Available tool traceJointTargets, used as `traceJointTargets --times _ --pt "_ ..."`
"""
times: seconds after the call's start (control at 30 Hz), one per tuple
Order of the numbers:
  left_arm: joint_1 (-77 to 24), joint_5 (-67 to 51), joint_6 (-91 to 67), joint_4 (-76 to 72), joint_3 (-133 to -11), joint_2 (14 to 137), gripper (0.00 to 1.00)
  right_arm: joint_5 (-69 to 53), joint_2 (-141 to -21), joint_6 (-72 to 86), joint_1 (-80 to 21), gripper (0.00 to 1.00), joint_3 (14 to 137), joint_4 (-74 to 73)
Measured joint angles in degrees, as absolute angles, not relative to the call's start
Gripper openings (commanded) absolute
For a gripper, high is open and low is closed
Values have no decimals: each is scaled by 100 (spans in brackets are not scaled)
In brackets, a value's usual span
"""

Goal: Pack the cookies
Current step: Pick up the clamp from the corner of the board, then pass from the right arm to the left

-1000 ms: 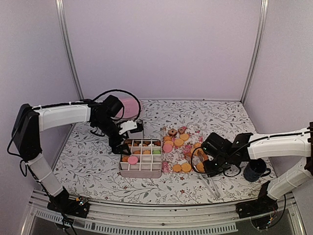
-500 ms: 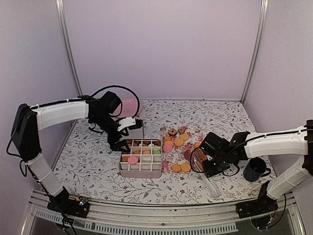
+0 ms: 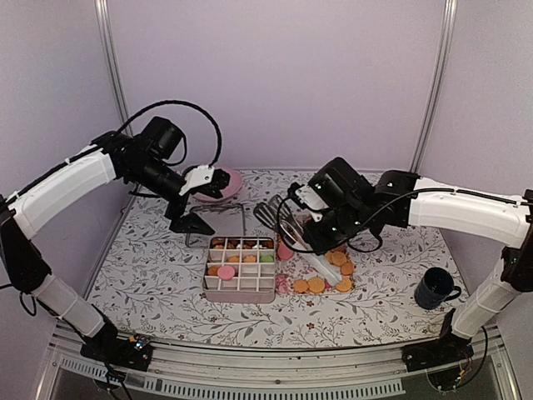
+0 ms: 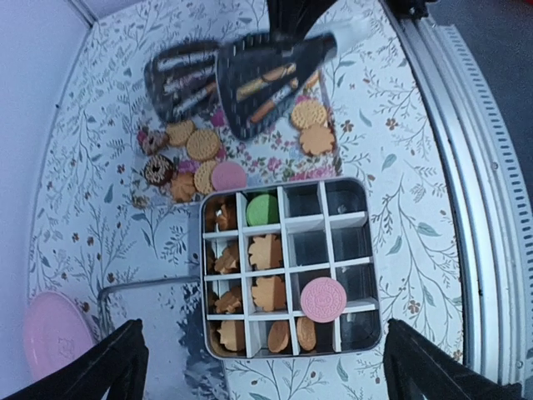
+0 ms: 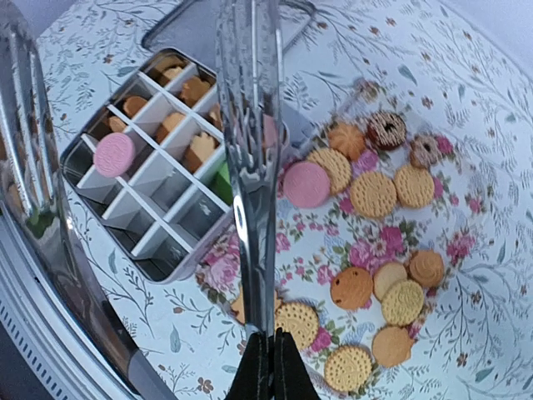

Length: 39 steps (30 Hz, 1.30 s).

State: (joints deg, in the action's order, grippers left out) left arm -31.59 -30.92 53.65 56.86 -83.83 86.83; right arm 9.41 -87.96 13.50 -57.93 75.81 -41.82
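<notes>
Floral tabletop [image 3: 150,267] from above: your left gripper [image 3: 202,200] hangs wide open, the divided tin [image 3: 240,295] below and ahead of it, your right gripper [image 3: 301,229] clamped on metal tongs [image 3: 268,213]. Left wrist: cookies [image 4: 268,293] sit in tin cells between its spread fingers [image 4: 104,371]. Right wrist: loose cookies lie right of the pinched tongs.

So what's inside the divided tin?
Orange cookies in about half the cells, one green cookie, one pink cookie; the rest empty. Tongs hide a strip from the right wrist.
</notes>
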Motion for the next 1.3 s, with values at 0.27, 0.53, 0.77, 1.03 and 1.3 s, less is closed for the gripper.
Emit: traceJointTargets --times 0.27,0.53,0.77,1.03,1.3 --pt "-3238 -3782 5402 5867 -8582 7933 87 497 -9461 -309 -6034 0 8444 -3896" --pt "-3306 -4073 4936 5631 -8221 7824 71 370 -10136 -1385 -6204 0 9365 -3920" --pt "-3336 -4073 4694 5551 -8038 7822 56 419 -10600 -1767 -6226 0 9841 -3999" --pt "-3339 -3955 4377 5393 -7568 7822 42 580 -10820 -1802 -6235 0 10123 -4132" --pt "-3339 -3767 4014 4993 -7277 7787 7 755 -10908 -1780 -6281 0 10245 -4244"
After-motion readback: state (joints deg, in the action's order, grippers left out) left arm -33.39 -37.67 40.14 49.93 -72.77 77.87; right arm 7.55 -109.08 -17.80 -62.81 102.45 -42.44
